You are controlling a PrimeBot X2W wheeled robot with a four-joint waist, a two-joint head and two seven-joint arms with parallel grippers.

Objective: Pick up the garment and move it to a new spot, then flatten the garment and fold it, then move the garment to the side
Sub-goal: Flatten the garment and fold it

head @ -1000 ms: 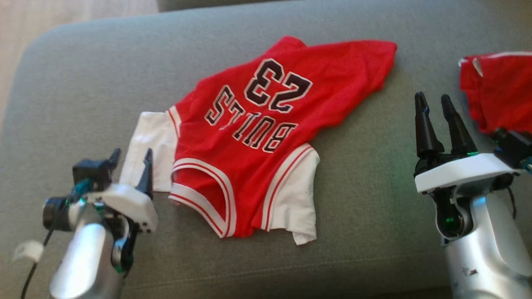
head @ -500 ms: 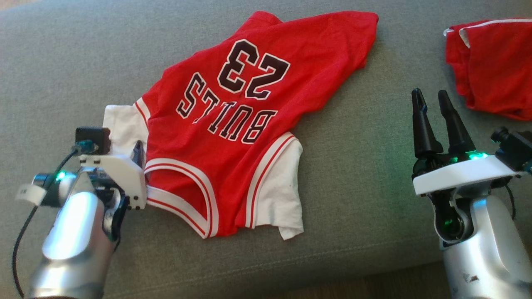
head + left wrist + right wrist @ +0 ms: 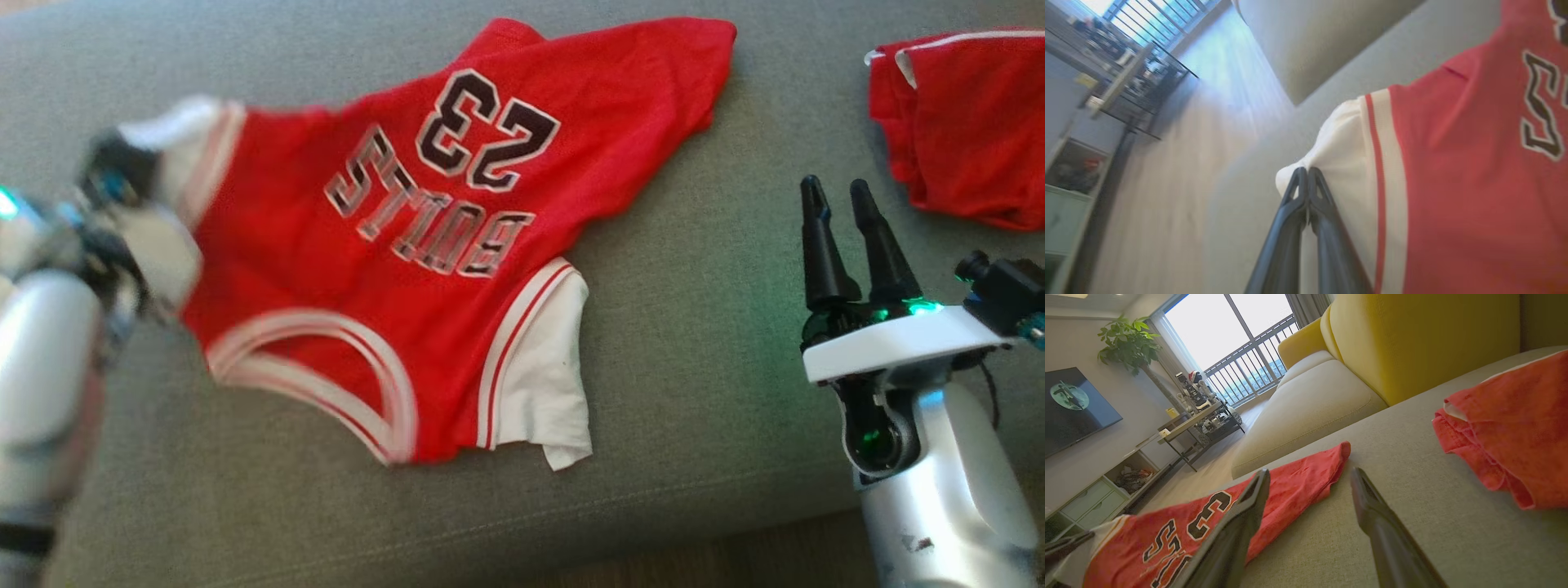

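Note:
The garment point(image 3: 457, 245) is a red jersey with dark lettering and white sleeves, spread on the grey sofa cushion point(image 3: 694, 327). My left gripper point(image 3: 135, 167), blurred at the far left of the head view, is shut on the jersey's white sleeve point(image 3: 175, 122). In the left wrist view the left gripper point(image 3: 1303, 173) has its fingertips pressed together on the sleeve's edge point(image 3: 1339, 151), and the sleeve is raised off the cushion. My right gripper point(image 3: 833, 192) stands open to the right of the jersey, touching nothing. In the right wrist view the jersey point(image 3: 1208, 522) lies beyond the right gripper point(image 3: 1310, 473).
A second red cloth point(image 3: 963, 122) lies bunched at the cushion's far right, close beyond my right gripper. The cushion's front edge point(image 3: 571, 539) runs along the bottom. A yellow sofa back point(image 3: 1412, 335) rises behind, and a shelf unit point(image 3: 1069, 171) stands across the floor.
My left gripper has shut on the white sleeve and pulled it left and away, stretching that side of the jersey. The right gripper stays open and still. The camera shifted early on.

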